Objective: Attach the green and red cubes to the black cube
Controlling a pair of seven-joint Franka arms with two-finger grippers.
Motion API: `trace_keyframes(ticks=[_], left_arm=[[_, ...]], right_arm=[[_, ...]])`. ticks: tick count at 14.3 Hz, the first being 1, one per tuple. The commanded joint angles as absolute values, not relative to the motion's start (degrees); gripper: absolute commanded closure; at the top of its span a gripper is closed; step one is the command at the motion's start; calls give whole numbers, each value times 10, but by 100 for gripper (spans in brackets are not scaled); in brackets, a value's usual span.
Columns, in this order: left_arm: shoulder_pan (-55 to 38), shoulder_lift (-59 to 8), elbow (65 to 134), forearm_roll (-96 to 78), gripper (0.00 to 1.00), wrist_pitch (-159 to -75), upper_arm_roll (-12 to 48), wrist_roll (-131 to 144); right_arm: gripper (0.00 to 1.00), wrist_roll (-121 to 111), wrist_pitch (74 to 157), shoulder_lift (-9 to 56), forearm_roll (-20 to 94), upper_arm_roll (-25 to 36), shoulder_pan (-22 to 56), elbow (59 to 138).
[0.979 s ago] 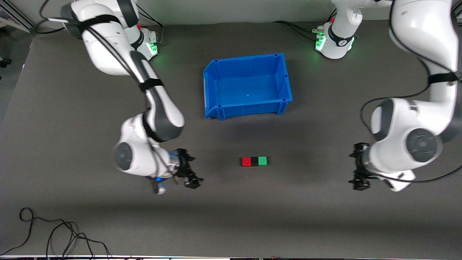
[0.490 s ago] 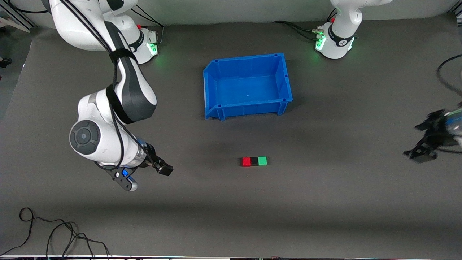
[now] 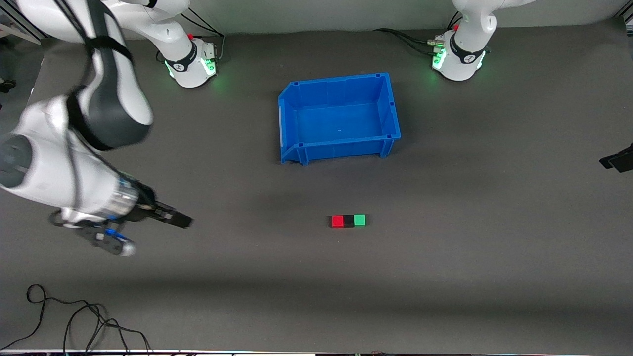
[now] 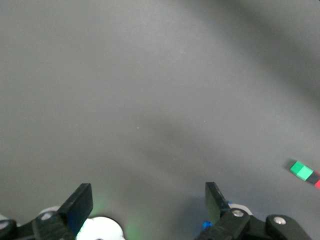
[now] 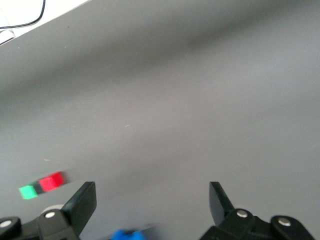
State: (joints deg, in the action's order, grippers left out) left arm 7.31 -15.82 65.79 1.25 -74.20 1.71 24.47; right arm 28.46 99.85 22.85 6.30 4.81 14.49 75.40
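The red cube (image 3: 337,221), black cube (image 3: 348,221) and green cube (image 3: 360,220) lie in one touching row on the dark mat, black in the middle. My right gripper (image 3: 174,219) is open and empty, over the mat well toward the right arm's end of the table from the row. My left gripper (image 3: 618,161) is open and empty at the left arm's end, mostly out of the front view. The left wrist view shows the green cube (image 4: 301,170) past its open fingers (image 4: 80,205). The right wrist view shows the green cube (image 5: 28,192) and red cube (image 5: 51,182) beside its open fingers (image 5: 85,200).
An empty blue bin (image 3: 288,106) stands on the mat farther from the front camera than the cube row. Loose black cables (image 3: 74,321) lie near the front edge at the right arm's end. The arm bases (image 3: 190,64) stand along the back.
Both arms have swung away from the cube row toward their own ends of the table. The left arm has nearly left the front view. The cubes have not moved.
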Motion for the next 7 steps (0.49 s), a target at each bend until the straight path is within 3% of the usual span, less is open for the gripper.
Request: trace_keyframes(ticks=[1, 2, 5, 7], left_arm=[[64, -172, 641, 17, 0, -752, 25, 168], [58, -172, 641, 20, 0, -758, 28, 117], [50, -172, 647, 39, 0, -770, 29, 33], [32, -157, 681, 68, 0, -798, 29, -18]], right_arm=[[0, 194, 1001, 135, 17, 30, 127, 848], [0, 160, 1001, 100, 16, 4, 100, 884], [0, 130, 989, 35, 3, -174, -77, 931], [0, 130, 965, 29, -39, -188, -71, 925]])
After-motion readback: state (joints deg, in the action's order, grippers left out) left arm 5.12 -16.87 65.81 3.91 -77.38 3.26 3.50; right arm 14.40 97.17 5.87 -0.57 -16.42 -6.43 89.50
